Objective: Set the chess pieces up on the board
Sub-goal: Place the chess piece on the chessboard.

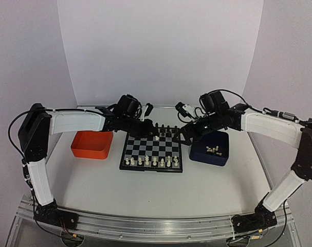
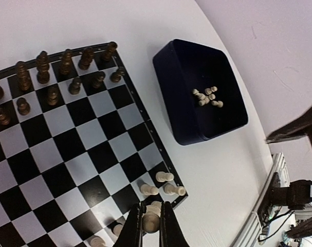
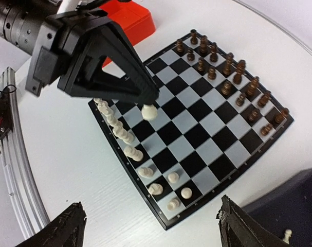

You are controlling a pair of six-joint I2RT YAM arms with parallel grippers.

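The board lies mid-table, with black figures along its far edge and cream chess pieces along its near edge. My left gripper is shut on one cream piece and holds it above the board; the piece also shows in the right wrist view. In the left wrist view the board's corner holds three cream pieces. My right gripper is open and empty above the board's right near corner. More cream pieces lie in the dark blue tray.
An orange tray stands left of the board. The dark blue tray stands right of it, under my right arm. White walls close in the back and sides. A metal rail runs along the table's near edge.
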